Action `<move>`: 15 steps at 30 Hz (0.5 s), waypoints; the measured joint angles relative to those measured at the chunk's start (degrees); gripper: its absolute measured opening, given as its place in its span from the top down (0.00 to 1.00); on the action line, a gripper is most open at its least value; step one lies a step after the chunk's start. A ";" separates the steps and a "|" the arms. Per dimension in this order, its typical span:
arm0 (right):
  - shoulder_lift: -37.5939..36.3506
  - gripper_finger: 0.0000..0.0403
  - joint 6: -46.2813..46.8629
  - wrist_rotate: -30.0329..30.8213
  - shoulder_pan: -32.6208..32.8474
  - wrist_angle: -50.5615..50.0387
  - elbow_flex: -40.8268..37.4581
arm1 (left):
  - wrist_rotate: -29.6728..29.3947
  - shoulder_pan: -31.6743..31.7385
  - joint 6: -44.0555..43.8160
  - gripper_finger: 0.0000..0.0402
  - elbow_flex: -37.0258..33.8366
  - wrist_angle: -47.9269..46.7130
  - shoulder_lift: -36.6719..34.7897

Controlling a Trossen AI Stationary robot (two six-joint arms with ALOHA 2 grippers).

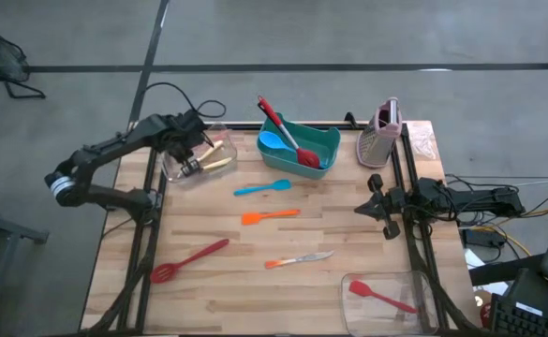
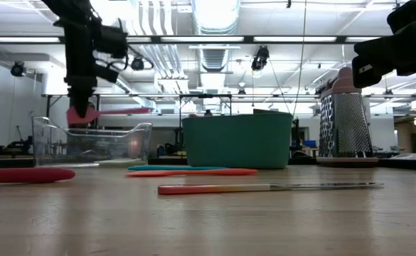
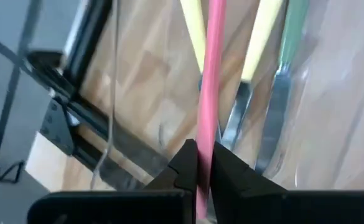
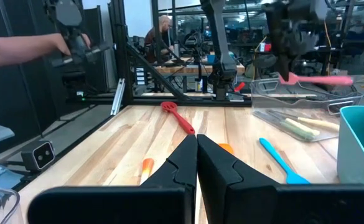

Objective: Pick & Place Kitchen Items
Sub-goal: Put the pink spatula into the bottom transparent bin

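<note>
My left gripper hangs over a clear tub at the table's far left and is shut on a pink utensil. It also shows in the low view and in its own wrist view. Yellow-handled cutlery and a green-handled piece lie in the tub. My right gripper is shut and empty near the table's right edge; it also shows in its own wrist view. On the table lie a blue spatula, an orange spatula, a red slotted spoon and an orange-handled knife. My left gripper pinches the pink utensil's thin handle between its two fingers, near one end. The fingers come from above, pointing down, and lie across the handle. The utensil is lifted clear above the tub's rim, about level, with its long free part sticking out sideways.
A teal bin at the far middle holds a red spatula and a blue spoon. A pink-grey grater stands to its right. A second clear tub at the near right holds a red spatula. A person shows beyond the table.
</note>
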 joint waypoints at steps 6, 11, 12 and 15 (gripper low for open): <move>0.00 0.98 0.00 0.00 0.01 0.00 -0.02 | 6.29 -7.67 -4.67 0.95 0.81 5.62 -3.35; 0.00 0.98 0.00 0.00 0.00 0.00 0.00 | 11.90 -21.10 -12.75 0.95 0.64 14.87 -2.64; 0.00 0.98 0.00 0.00 0.00 0.00 -0.02 | 12.44 -24.09 -13.75 0.95 0.64 17.72 -2.28; 0.00 0.98 0.00 0.00 0.01 0.00 -0.01 | 12.74 -33.30 -16.97 0.95 0.64 28.90 -0.57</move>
